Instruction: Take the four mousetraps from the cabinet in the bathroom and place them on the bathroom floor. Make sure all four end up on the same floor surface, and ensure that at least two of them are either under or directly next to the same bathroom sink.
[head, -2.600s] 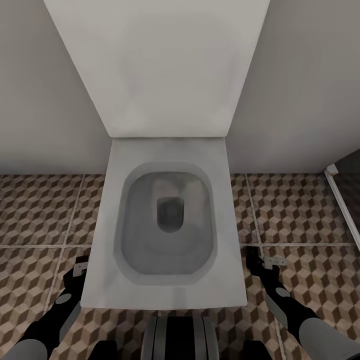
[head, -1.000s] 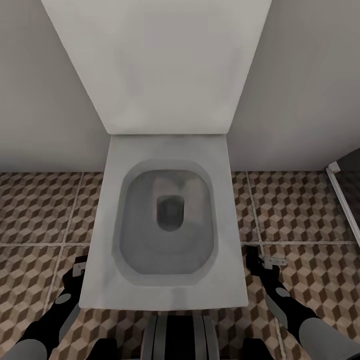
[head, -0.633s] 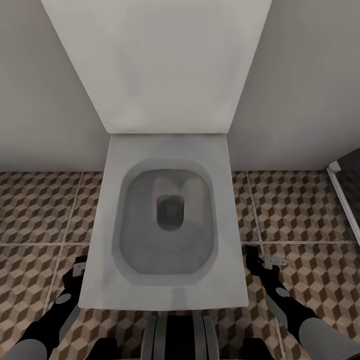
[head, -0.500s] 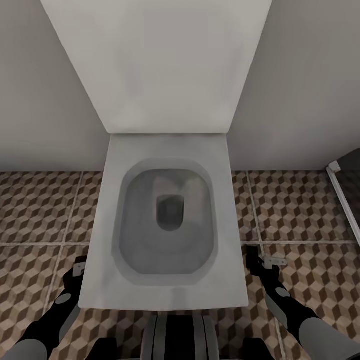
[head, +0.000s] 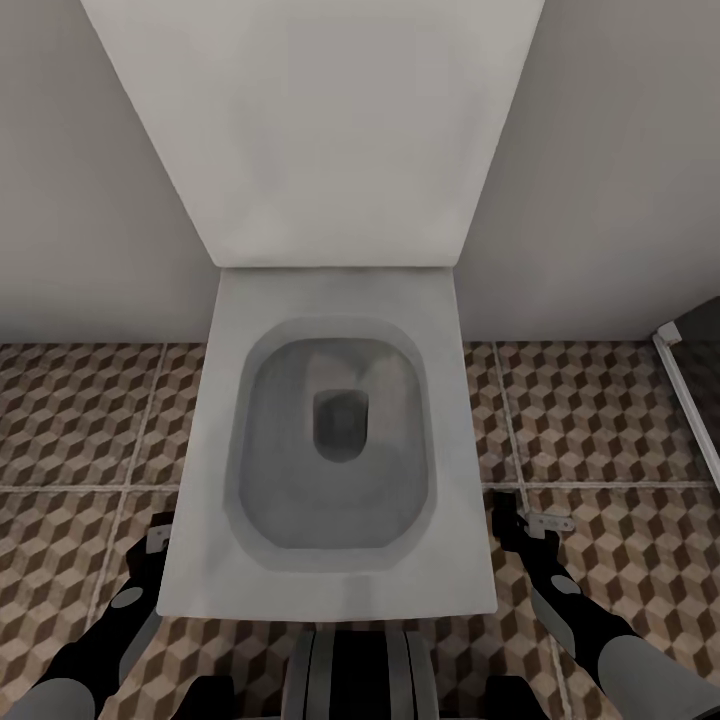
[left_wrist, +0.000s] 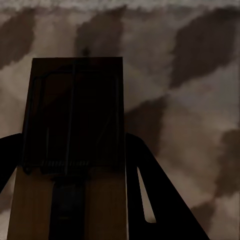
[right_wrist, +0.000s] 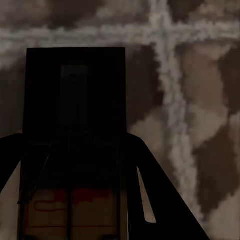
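Where: in front of a white toilet (head: 330, 440), robot facing the wall, patterned bathroom floor (head: 80, 420) on both sides of the bowl.
Step in hand: carry phase, judged. Each arm has a mousetrap; no sink or cabinet in sight, so this looks like transit or a stop, not a drop-off.
Left mousetrap: the left mousetrap (left_wrist: 72, 150) is a brown board with a dark wire frame, sitting between the dark fingers (left_wrist: 160, 200) of the left gripper (head: 155, 545), tiles below it.
Right mousetrap: the right mousetrap (right_wrist: 75, 145) is a dark board with red print near the gripper end, between the fingers (right_wrist: 160, 200) of the right gripper (head: 530, 525); a grout crossing lies under it.
Gripper state: both pinched onto their traps, boards seated between the fingers.
Arm pose: both arms low and forward, one each side of the toilet, grippers pointed down at the floor, just above tile level in the head view. The left gripper is partly hidden by the bowl's rim.
Next move, judged: turn the base away from the toilet, find the sink, set both traps flat on the tiles under or right beside it. Then two more traps remain to fetch.
Risk: the traps are thin; releasing from height could flip them.
Other: a dark shower-frame edge (head: 685, 400) at far right.
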